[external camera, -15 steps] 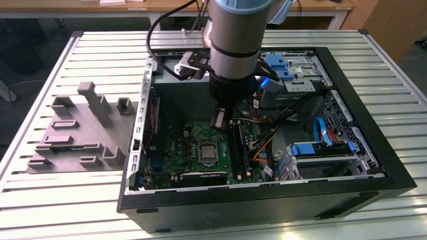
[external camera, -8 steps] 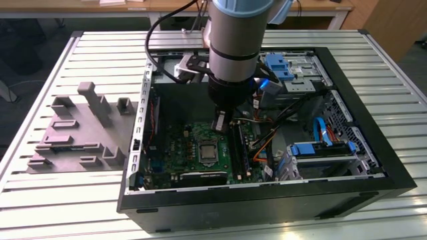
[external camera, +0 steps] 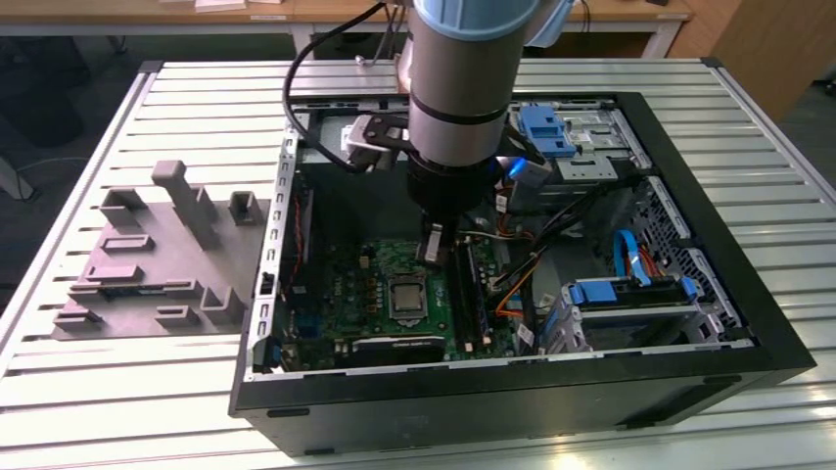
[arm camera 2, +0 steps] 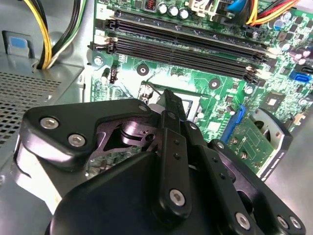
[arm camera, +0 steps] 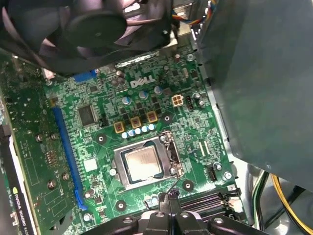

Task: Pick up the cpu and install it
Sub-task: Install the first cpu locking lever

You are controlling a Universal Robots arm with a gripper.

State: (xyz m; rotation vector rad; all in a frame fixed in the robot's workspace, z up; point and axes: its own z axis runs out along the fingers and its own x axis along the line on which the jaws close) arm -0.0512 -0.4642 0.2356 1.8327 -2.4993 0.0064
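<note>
Hand (arm camera: 167, 199), fingers drawn narrow and holding nothing, hangs above the motherboard (arm camera: 195, 127), with the cpu (arm camera: 142, 164) seated in the socket (arm camera: 144, 165) just beside its tips.

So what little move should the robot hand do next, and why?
Probably rise straight up a little. The cpu already lies flat inside the socket, and the gripper hangs just beside it, shut, with nothing between its fingers, close to the memory slots.

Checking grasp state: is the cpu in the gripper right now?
No. In the first wrist view the cpu lies in the socket, apart from the gripper.
</note>
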